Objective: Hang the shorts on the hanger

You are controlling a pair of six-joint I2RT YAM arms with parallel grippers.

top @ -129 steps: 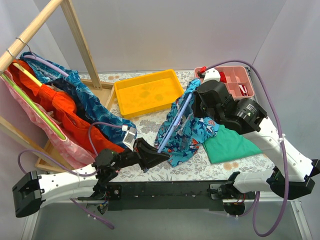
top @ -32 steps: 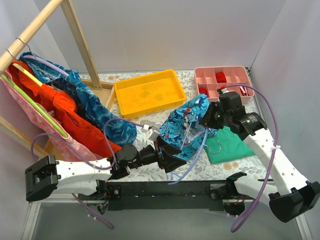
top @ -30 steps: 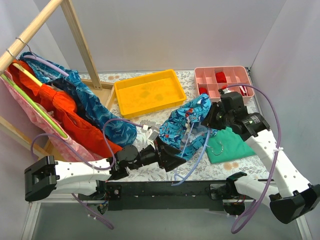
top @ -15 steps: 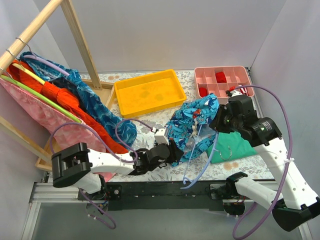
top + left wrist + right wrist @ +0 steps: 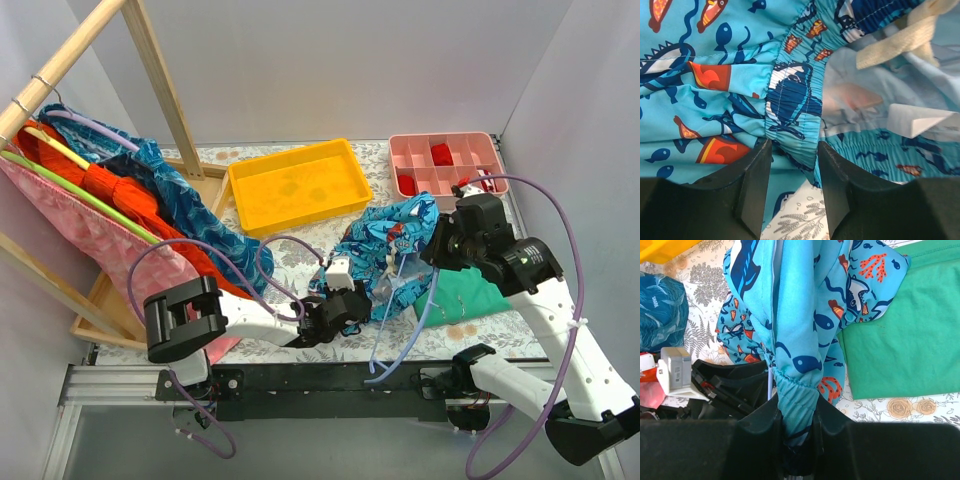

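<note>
The shorts are bunched between the two grippers at mid table. My right gripper is shut on a gathered fold of them and holds it up; the fold fills the jaws in the right wrist view. My left gripper is open at the shorts' lower edge. In the left wrist view its fingers straddle the elastic waistband without pinching it. The hanger shows as a thin light-blue arc from my right gripper down past the table's front edge. It is also a thin rod beside the fabric in the right wrist view.
A green folded cloth lies right of the shorts. A yellow tray and a pink compartment box stand at the back. A wooden rack on the left carries a teal-patterned garment and red and pink clothes.
My left gripper no longer holds the hanger; it has moved right to the shorts' waistband, jaws open. The right gripper has carried its fold slightly right. The hanger has sagged over the front edge.
</note>
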